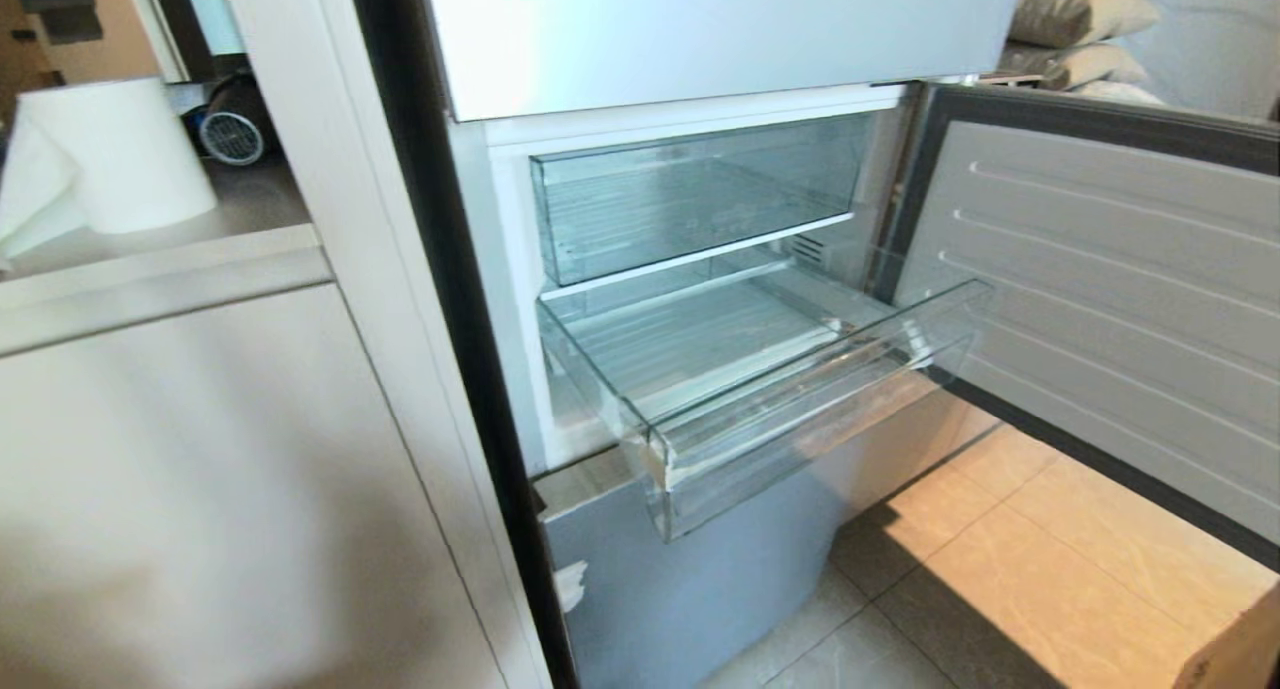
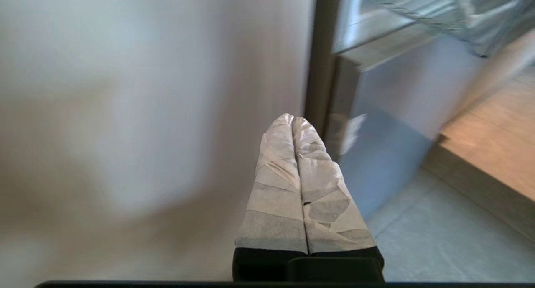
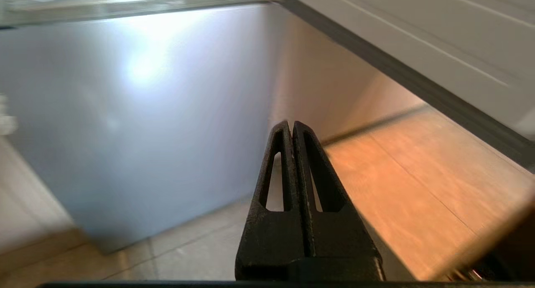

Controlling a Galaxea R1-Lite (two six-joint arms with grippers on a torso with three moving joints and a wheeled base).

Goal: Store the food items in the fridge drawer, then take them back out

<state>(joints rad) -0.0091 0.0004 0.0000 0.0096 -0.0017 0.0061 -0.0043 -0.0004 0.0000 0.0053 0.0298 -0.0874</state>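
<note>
The clear fridge drawer (image 1: 800,409) is pulled out of the open fridge, its ribbed floor bare. The food items are out of view. Neither arm shows in the head view. My left gripper (image 2: 291,120), wrapped in white tape, is shut with nothing in it and hangs low before the pale cabinet side, near the fridge's lower silver front (image 2: 393,125). My black right gripper (image 3: 291,126) is also shut and holds nothing. It points at the lower silver front (image 3: 138,121) and the floor under the open door.
A taller clear bin (image 1: 690,194) sits on the shelf above the drawer. The fridge door (image 1: 1110,299) stands open at the right over tan floor tiles (image 1: 1040,559). At the left a pale cabinet (image 1: 200,489) bears a white paper roll (image 1: 110,154) on its counter.
</note>
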